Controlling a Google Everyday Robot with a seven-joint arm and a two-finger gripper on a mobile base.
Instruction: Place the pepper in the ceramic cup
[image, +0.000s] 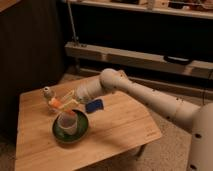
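Observation:
The white ceramic cup (66, 125) stands upright on a dark green saucer (82, 131) at the front left of the wooden table (120, 130). My gripper (62, 103) reaches in from the right and hangs just above and behind the cup's left rim. It holds the long orange pepper (54, 103) between its fingers, one end sticking out to the upper left of the cup. A small orange patch also shows at the cup's far rim; I cannot tell what it is.
A white speckled bottle-shaped figurine (47, 92) stands just behind the gripper at the table's back left. A blue rectangular block (94, 105) lies right of the cup, under my forearm. Dark shelving runs behind the table.

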